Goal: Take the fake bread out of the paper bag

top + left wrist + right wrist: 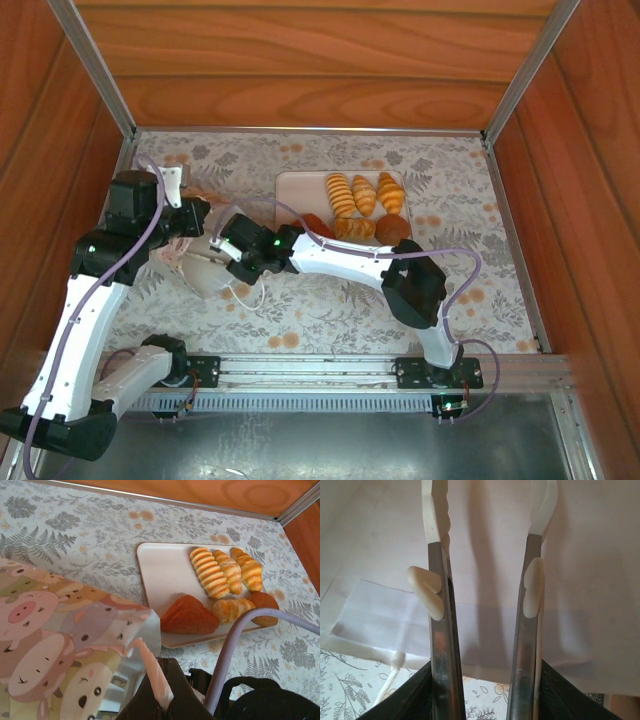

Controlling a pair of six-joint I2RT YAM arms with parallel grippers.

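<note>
The paper bag (203, 278) lies at the left of the table, its side printed with cartoon pig faces (50, 645). My left gripper (170, 684) is shut on the bag's twisted cord handle (152, 670) and holds it up. My right gripper (490, 502) reaches into the bag's mouth, jaws open with nothing between them. White paper (592, 580) lies all round its fingers (436, 535). The fake bread sits on the pale tray (160, 570): three ridged croissants (210, 572), a reddish-brown triangle (187, 615), a small croissant (232, 610) and a dark bun (265, 607).
The tray (298, 190) stands at the middle back of the leaf-printed tablecloth (470, 270). Wooden walls and metal rails close in the table on three sides. A lilac cable (235, 650) arcs across the left wrist view.
</note>
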